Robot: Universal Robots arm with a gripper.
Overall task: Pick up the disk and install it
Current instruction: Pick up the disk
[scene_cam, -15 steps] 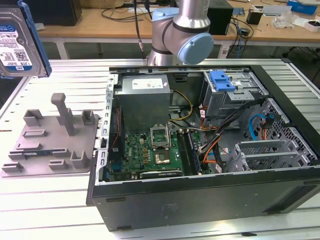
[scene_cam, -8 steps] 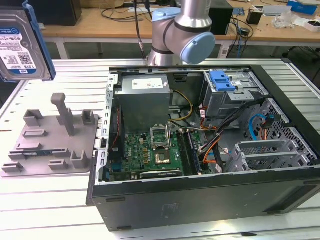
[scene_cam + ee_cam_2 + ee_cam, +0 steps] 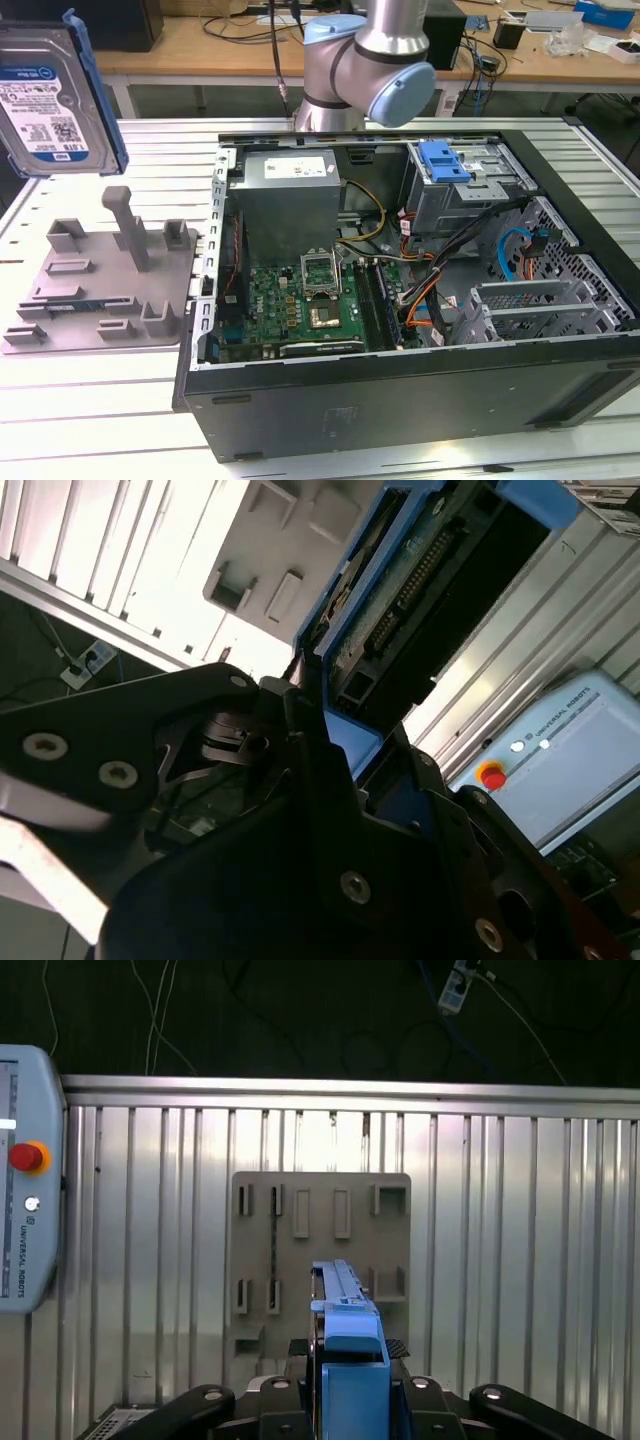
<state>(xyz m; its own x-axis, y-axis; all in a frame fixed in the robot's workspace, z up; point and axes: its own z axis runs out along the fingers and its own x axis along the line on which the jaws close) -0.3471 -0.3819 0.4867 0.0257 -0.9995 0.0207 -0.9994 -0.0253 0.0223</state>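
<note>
The gripper [image 3: 348, 1352] is clamping the disk [image 3: 52, 95] by its blue rails, holding it above the grey fixture [image 3: 100, 290]. Such an edge grip is risking slippage, or snagging on cables inside the case [image 3: 420, 400].

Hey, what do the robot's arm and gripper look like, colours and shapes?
The arm is a round silver-grey tube with bulky joints capped in light blue. The gripper is matt black and angular, built of broad flat links dotted with round silver screw heads.
</note>
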